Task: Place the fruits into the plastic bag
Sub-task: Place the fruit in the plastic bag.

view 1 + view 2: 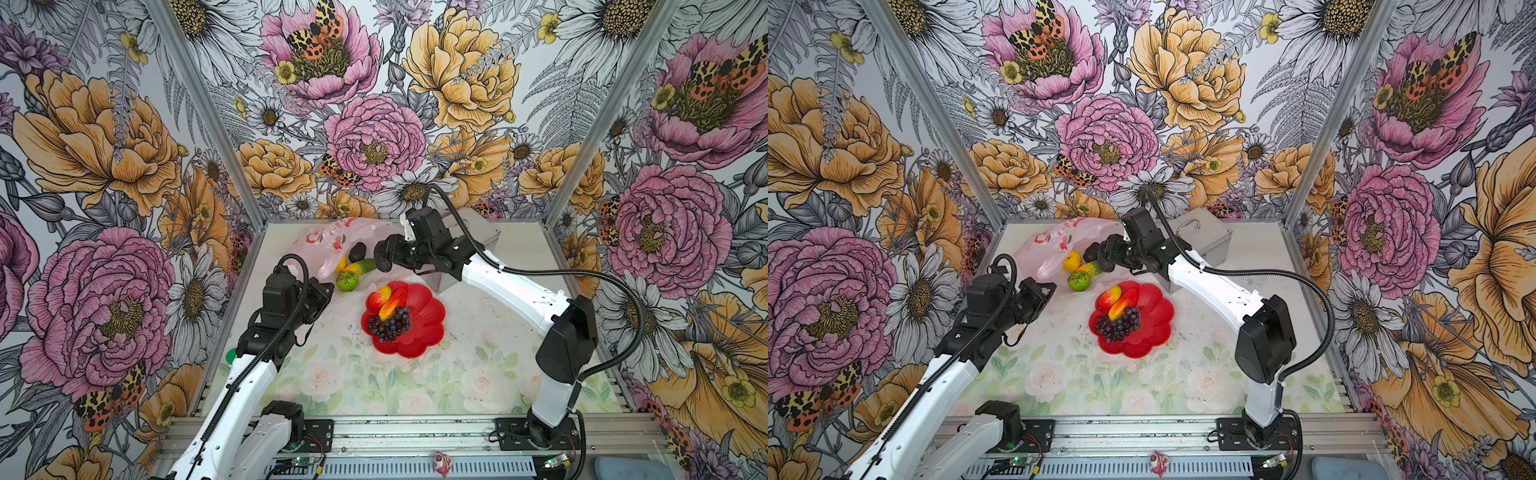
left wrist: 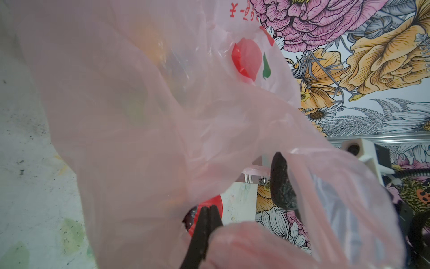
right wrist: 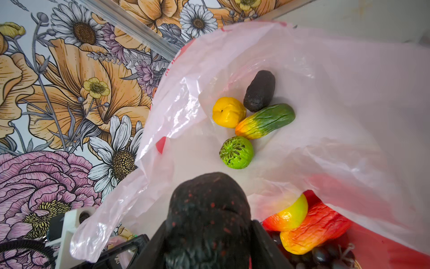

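- your left gripper [image 2: 208,208] has its fingers pressed together on a fold of the plastic bag [image 1: 328,243]. my read is that this pinch lifts the upper layer so the mouth gapes toward the dish.
- your right gripper [image 3: 209,230] is clamped on a dark speckled fruit [image 3: 207,202], one jaw on each side. it sits right at the bag's mouth, probably so that letting go drops the fruit inside and not on the table.
- the lemon [image 3: 229,111], lime [image 3: 236,152], long green-orange fruit [image 3: 265,121] and dark avocado [image 3: 259,90] lie bunched on the bag's lower layer, just inside the opening.
- the two mangoes [image 1: 394,302] and the grape bunch [image 1: 388,325] wait on the red dish [image 1: 428,332], just beside the bag.
- in both top views the wrist hides your left fingertips, so you can't see how much film is pinched.
- the held fruit covers the right jaw tips.
- the bag's handles are lost in the crumple.
- the silver case [image 1: 1204,235] is half hidden behind the right arm.
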Robot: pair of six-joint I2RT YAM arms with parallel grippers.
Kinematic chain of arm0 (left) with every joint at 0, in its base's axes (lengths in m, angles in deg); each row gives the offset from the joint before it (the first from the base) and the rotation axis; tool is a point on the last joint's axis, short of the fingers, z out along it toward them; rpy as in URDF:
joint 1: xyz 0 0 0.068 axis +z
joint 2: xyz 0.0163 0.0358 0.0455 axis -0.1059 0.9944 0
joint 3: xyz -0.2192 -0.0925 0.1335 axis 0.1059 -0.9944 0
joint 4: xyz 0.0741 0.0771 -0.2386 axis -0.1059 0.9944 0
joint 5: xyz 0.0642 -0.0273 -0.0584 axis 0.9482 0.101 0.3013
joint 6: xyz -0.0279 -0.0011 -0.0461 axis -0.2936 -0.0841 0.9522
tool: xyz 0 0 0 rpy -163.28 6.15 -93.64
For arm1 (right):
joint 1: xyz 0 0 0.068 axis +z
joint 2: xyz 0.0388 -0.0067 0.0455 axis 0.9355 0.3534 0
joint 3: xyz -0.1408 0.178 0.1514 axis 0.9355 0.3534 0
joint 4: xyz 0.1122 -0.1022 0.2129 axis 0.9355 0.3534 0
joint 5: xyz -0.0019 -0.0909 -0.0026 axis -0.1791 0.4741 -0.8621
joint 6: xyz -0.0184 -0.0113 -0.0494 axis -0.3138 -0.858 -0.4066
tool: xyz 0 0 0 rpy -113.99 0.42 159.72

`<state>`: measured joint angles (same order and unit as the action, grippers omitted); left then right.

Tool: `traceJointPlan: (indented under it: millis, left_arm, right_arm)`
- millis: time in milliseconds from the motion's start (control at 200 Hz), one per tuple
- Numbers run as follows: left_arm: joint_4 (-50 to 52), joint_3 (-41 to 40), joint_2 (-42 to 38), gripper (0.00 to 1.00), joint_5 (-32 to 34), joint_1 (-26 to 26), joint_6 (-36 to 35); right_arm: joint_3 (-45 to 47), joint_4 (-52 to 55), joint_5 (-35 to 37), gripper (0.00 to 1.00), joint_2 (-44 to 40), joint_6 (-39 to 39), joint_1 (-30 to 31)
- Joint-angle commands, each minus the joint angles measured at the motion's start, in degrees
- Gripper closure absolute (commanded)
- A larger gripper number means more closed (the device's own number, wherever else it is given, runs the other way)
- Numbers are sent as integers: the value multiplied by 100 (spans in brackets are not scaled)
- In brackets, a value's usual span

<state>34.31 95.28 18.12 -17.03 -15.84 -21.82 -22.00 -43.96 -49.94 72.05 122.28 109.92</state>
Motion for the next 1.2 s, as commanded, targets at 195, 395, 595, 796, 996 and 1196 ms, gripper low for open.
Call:
traceJointPlan:
  millis: [195, 395, 595, 796, 996, 1196]
  left_arm:
    - [-210, 91, 77, 100, 34, -87, -63]
    - [-238, 115, 167, 100, -6, -154, -58]
    - [-236, 152, 229, 100, -52, -216, -42]
    - [-236, 221, 301, 100, -81, -259, -67]
    - [-218, 216, 215, 100, -48, -229, -93]
    - [-219, 172, 148, 100, -84, -119, -103]
  right_arm:
    - [-965, -527, -352, 50, 1286, 571, 157]
    - [-1771, -745, -371, 50, 2328, 981, 141]
    - [-2692, -849, -196, 48, 3212, 1274, 94]
    - [-3786, -880, -153, 41, 4054, 1559, -35]
    - [-4262, -877, -119, 30, 4194, 1505, -81]
    - [-4230, -867, -373, 19, 3974, 1325, -68]
